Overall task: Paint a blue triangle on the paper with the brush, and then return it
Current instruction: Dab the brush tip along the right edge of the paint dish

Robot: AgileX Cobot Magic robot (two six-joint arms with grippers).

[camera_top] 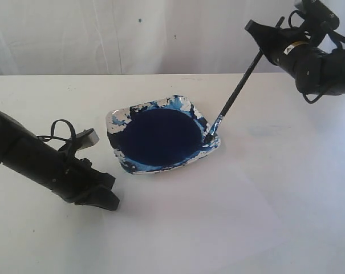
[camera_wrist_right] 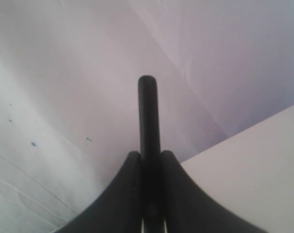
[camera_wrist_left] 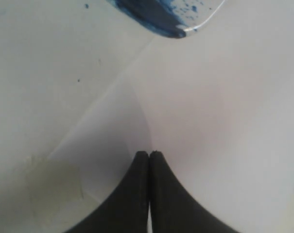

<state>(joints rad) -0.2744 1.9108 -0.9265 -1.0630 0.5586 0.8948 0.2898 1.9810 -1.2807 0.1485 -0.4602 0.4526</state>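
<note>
Blue across the dish [camera_top: 118, 123]: dark in the paint pool [camera_top: 158, 137], lighter and smeared along the rim. Brush [camera_top: 236, 94] clamped near its top end in the right end effector [camera_top: 263, 35], closed on the black handle, slanted down so the bristles touch the dish's right rim just beside the pool. Left end effector [camera_top: 104, 197] low at the near left of the white worktop [camera_top: 47, 97], fingers pressed together on nothing, hanging over the paper [camera_wrist_left: 210, 145] close to its edge; contact there hard to tell. No blue triangle anywhere on the sheet yet, so probably loading the bristles or wiping off excess. To do this well: draw the tip lightly along the rim to shed drips, without pushing hard enough to slide or tip the dish. Hold the clamp firm so the handle cannot twist. Lift clear of the rim before swinging toward the paper in front of the dish. Begin the 1st of 3 strokes well inside the sheet, with light pressure.
</note>
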